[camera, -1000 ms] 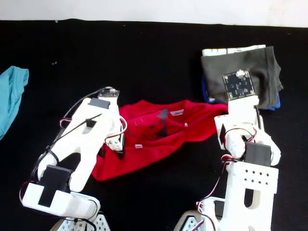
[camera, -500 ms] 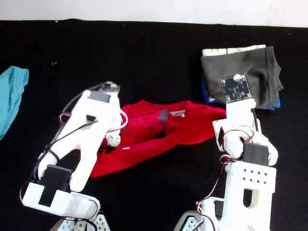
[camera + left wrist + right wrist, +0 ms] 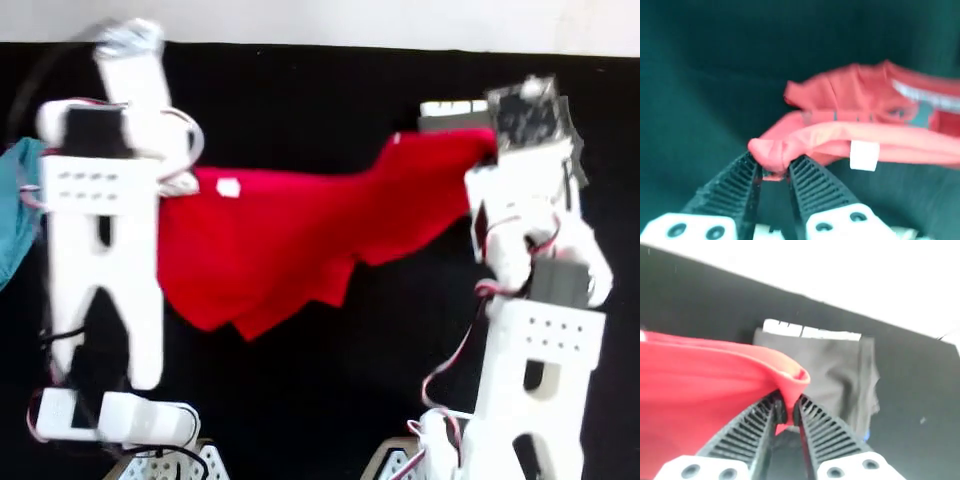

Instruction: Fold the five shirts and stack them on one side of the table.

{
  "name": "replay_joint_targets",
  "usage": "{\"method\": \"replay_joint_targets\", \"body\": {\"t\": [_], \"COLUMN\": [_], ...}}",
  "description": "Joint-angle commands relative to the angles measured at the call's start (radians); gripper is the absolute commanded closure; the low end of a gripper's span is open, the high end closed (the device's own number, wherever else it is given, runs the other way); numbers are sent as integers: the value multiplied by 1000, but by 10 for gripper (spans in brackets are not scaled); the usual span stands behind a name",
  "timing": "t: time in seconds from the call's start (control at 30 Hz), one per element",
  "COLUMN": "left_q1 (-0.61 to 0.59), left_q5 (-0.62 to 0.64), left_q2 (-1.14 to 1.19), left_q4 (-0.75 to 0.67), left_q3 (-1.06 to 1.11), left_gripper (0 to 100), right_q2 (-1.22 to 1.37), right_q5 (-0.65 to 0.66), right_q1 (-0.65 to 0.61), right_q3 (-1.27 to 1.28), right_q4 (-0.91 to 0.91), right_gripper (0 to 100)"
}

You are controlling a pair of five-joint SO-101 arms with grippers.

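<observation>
high view: one red cloth shirt (image 3: 280, 230) hangs stretched above the black surface (image 3: 320, 400), where it lay crumpled a second ago. left tool (image 3: 771, 164) and right tool (image 3: 787, 407) each clamp an edge of it. one teal shirt (image 3: 12, 215) lies at left, one folded grey shirt (image 3: 840, 370) at right.

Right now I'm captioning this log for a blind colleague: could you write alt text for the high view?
A red shirt hangs stretched above a black table, the robot's left hand and right hand each pinching an end. A folded stack sits just beyond the right hand; a teal shirt lies at the left edge.
</observation>
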Motion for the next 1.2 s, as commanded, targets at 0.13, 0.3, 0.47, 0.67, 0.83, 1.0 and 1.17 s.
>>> {"method": "replay_joint_targets", "body": {"t": [0.13, 0.3, 0.47, 0.67, 0.83, 1.0, 1.17], "left_q1": [-82, -93, -93, -130, -147, -147, -203], "left_q5": [3, 3, 2, 2, 2, 3, 3], "left_q2": [-243, -417, -538, -602, -598, -604, -648], "left_q4": [11, 8, 5, -71, -61, 9, 8], "left_q3": [-157, -157, -157, -157, -153, -128, 22], "left_gripper": [991, 991, 991, 991, 991, 991, 991], "right_q2": [191, 223, 222, 220, 214, 110, 19], "right_q5": [-38, -41, -34, -34, -35, -38, -40], "right_q1": [-22, -25, -19, -21, -22, -24, -24], "right_q3": [-731, -1030, -1201, -1236, -1236, -1228, -1228], "right_q4": [263, 375, 371, 371, 380, 394, 456], "right_gripper": [993, 993, 993, 993, 993, 993, 993]}}
